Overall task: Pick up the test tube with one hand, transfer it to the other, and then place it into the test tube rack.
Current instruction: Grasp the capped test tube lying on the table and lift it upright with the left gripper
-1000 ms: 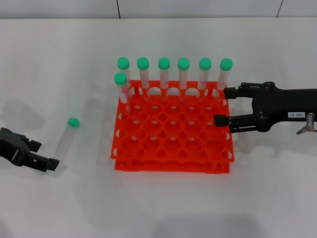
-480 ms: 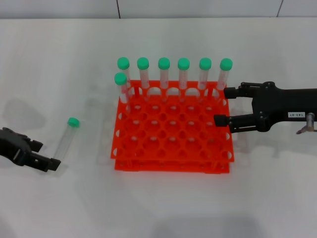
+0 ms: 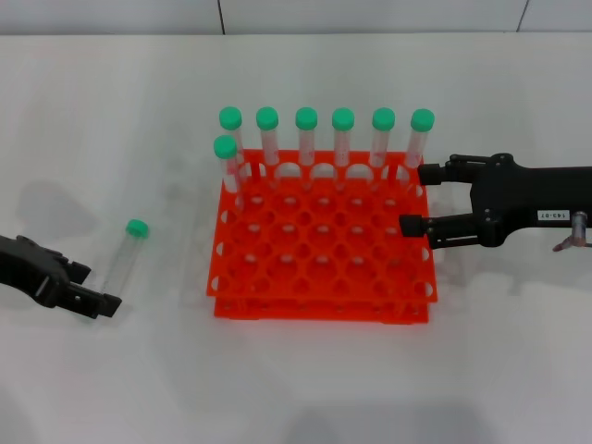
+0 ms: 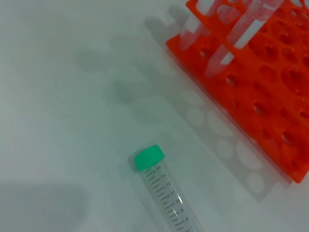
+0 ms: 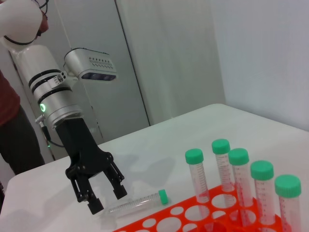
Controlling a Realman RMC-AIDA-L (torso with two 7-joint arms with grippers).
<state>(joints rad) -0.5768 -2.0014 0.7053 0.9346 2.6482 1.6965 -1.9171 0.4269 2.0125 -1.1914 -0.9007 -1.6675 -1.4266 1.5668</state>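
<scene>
Test tube (image 3: 123, 258) lies on the tabletop (image 3: 111, 139) just ahead of the left gripper (image 3: 92, 289), whose fingers stand apart; it should straddle the tube's middle before closing.

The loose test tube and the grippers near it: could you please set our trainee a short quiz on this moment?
1. True or false: the left gripper already holds the loose test tube.
2. How many capped tubes stand in the rack?
A. five
B. seven
C. nine
3. Fill in: the right gripper, open, hovers at the rack's ____ edge in the head view.

Key:
1. False. The tube lies flat on the table, and the open left gripper is beside its bottom end, not closed on it.
2. B, six in the back row and one in front at its left end.
3. right.
</scene>
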